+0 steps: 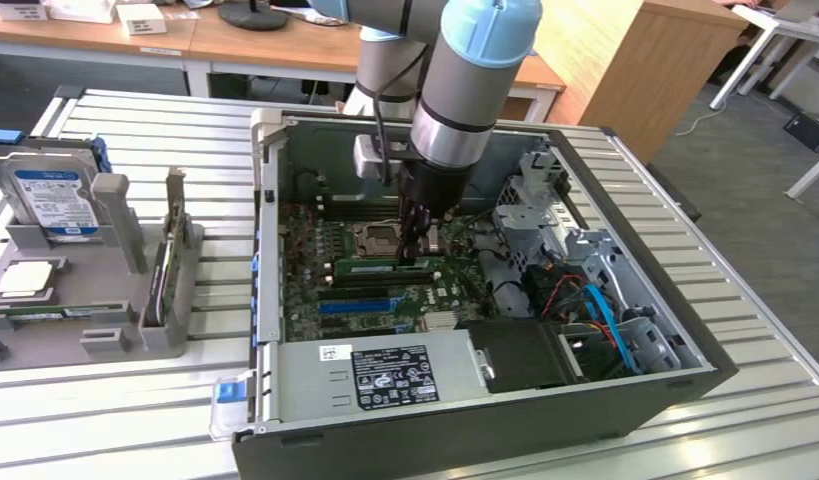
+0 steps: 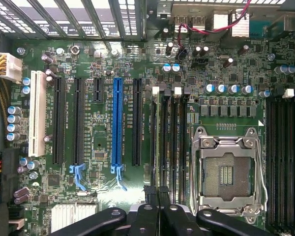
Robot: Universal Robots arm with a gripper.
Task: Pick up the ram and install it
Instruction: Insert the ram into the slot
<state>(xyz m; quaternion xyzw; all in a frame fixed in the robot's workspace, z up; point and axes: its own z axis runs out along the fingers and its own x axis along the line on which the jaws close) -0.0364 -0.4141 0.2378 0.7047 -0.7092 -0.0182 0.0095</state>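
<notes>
Computer case (image 1: 516, 440) lies open on the tabletop (image 1: 763, 330); over its motherboard (image 2: 101, 142) my claw (image 1: 416, 255) is clamped on the ram (image 1: 372, 268), stretching toward nine o'clock; pickup done, seating looks unfinished, I judge.

Arm (image 1: 469, 90) reaching steeply down, wrist (image 1: 429, 185) near vertical; jaws apparently closed, pointing down.

Exterior view high over open case (image 1: 516, 440), wrist view close above shared motherboard (image 2: 101, 143)

Green motherboard (image 2: 101, 147) with one bright blue slot (image 2: 118, 123) and a white slot (image 2: 38, 113); black gripper (image 1: 416, 255); silver slatted table (image 1: 743, 270).
</notes>
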